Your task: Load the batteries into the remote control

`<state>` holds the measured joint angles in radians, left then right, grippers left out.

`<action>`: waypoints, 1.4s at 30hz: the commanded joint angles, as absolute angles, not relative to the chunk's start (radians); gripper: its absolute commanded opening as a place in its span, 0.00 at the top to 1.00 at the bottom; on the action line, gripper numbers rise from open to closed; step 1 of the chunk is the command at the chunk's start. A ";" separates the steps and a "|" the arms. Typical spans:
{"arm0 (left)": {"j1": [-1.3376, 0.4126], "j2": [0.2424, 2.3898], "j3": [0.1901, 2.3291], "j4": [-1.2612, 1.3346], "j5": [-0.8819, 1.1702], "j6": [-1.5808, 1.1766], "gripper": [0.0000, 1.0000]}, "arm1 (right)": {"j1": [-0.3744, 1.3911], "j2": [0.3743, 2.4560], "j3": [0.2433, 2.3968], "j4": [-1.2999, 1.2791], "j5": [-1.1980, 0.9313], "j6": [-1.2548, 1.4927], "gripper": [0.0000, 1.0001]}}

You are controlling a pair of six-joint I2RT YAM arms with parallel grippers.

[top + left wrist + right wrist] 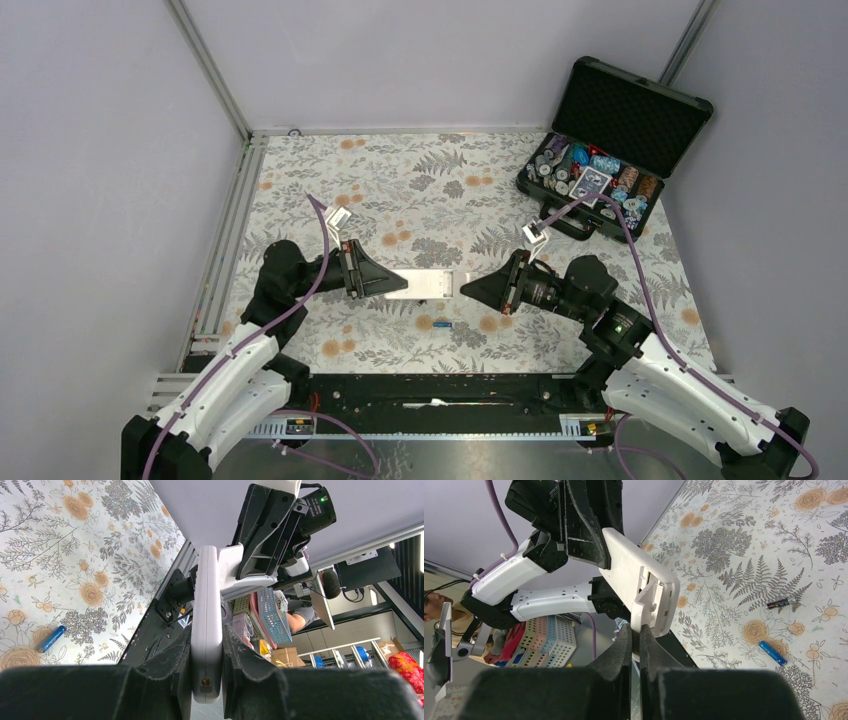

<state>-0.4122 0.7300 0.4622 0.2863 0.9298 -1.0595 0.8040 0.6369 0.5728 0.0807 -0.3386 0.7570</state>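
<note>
White remote, just one, clamped in the left tool, with the right tool pinched shut at its end. Two batteries lie on the bench.

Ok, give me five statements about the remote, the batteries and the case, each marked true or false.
1. The left tool grips the remote control off the table. True.
2. The blue battery sits inside the remote control. False: it lies loose on the flowered cloth.
3. The black case is closed. False: its lid stands open, with poker chips showing inside.
4. The right tool is shut, at the remote control's other end. True.
5. A dark battery also lies on the flowered cloth. True.
</note>
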 commanded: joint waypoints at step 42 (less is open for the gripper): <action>-0.371 0.685 0.624 -0.382 0.575 -0.609 1.00 | 0.619 1.185 0.624 0.205 -0.253 0.601 1.00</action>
